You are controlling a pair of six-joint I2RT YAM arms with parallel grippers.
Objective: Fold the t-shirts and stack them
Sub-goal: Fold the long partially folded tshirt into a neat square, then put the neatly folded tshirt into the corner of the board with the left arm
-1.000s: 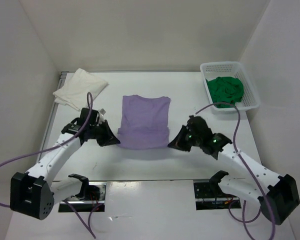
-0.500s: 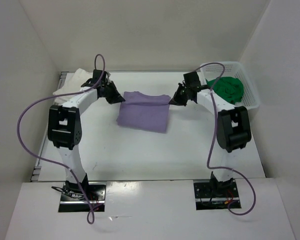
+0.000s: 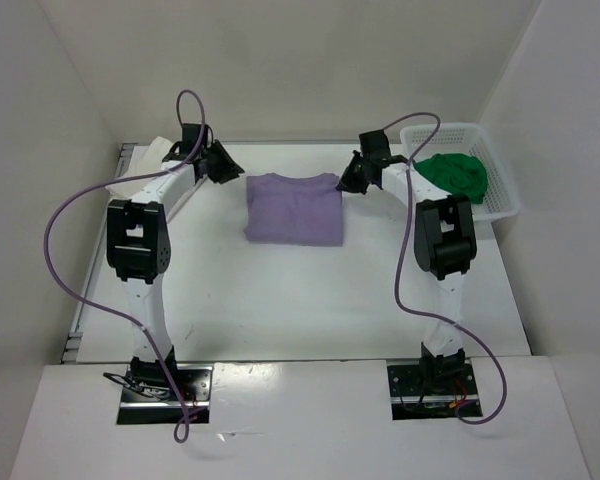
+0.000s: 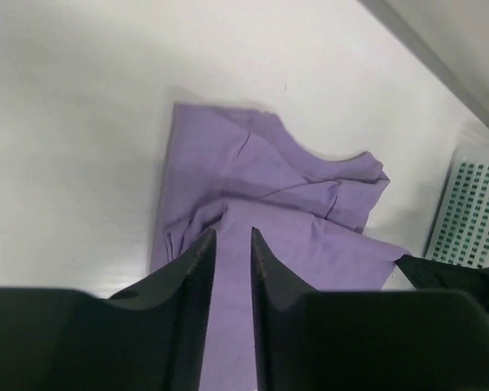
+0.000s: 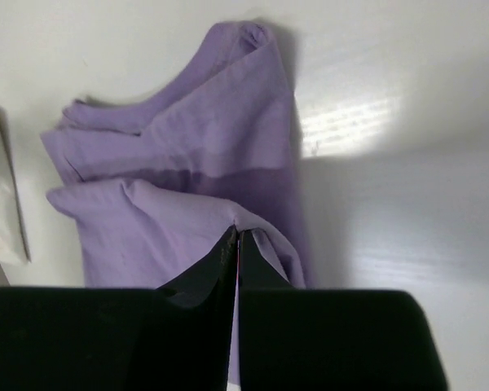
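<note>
Top external view, one item in work: purple t-shirt (image 3: 293, 208), folded to a compact rectangle with its neckline edge at the far end, lying flat on the white table (image 3: 310, 290) toward 12 o'clock from the table's middle. Left gripper (image 3: 232, 172): at the shirt's 10 o'clock corner, arm stretched far out from its base. Left wrist view: two dark fingers (image 4: 197, 269) drawn close with only a narrow slot between them, purple cloth visible through the slot, below the tips; nothing is held. Right gripper (image 3: 346, 183): at the shirt's 2 o'clock corner, arm likewise extended. Right wrist view: fingers (image 5: 216, 265) pressed together to a thin line, a peak of purple cloth pinched at their tips, the upper layer of the fold lifted slightly there. Green t-shirt (image 3: 452, 176): bunched, unfolded, inside the white basket (image 3: 502, 205) at 2 o'clock, against the right wall. White t-shirt (image 3: 140, 178): at 10 o'clock near the far left corner, partly covered by the left arm, apart from the purple shirt; its fold state cannot be told. Purple cables (image 3: 60, 230) loop from each arm's wrist down to its base at 6 o'clock.
</note>
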